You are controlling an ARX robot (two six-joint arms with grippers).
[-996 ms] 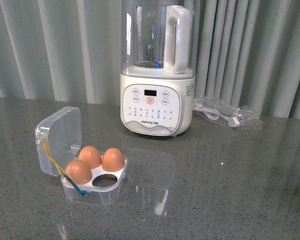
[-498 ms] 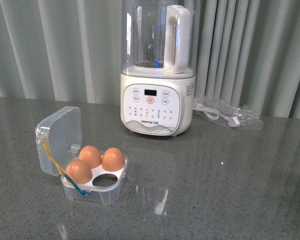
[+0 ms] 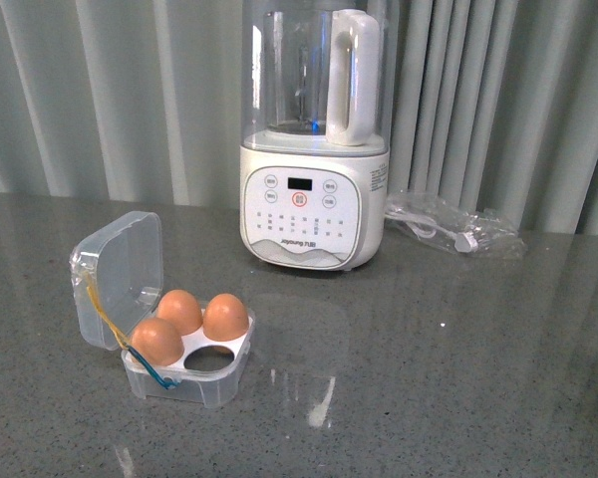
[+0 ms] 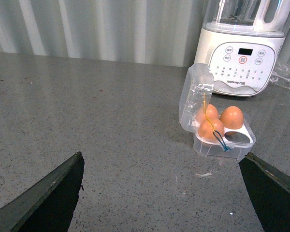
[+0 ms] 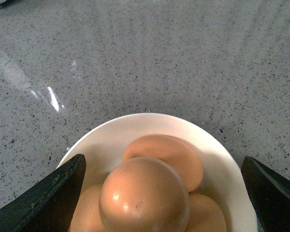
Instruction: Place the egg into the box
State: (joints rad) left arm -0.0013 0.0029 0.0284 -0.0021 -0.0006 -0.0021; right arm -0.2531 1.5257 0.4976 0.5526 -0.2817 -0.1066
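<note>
Front view: a grey speckled worktop (image 3: 458, 378) carries a tall cream blender (image 3: 314, 209) with a clear jug at the back. A crinkled clear bag (image 3: 448, 227) holding a white cable lies to its right.

The box (image 3: 207, 390) sits near the front left, well apart from the blender. Its clear hinged lid (image 3: 120, 269) stands raised at its left side.

In the left wrist view the left gripper (image 4: 162, 155) hangs above bare worktop and is aimed towards the box, well short of it. Its dark fingers (image 4: 53, 198) are spread wide with nothing between them.

In the right wrist view the right gripper (image 5: 163, 158) points steeply down over a cream bowl (image 5: 106, 137) of brown eggs. Its fingers (image 5: 48, 198) are spread wide either side, touching nothing. The top egg (image 5: 144, 195) of the pile lies between them, with a second egg (image 5: 169, 152) just behind it.

Three eggs (image 3: 225, 318) fill three holes of the box's white tray, and the front right hole (image 3: 211, 358) is open. A yellow rubber band (image 3: 102, 311) and a blue rubber band (image 3: 157, 376) trail down the box's left side.
</note>
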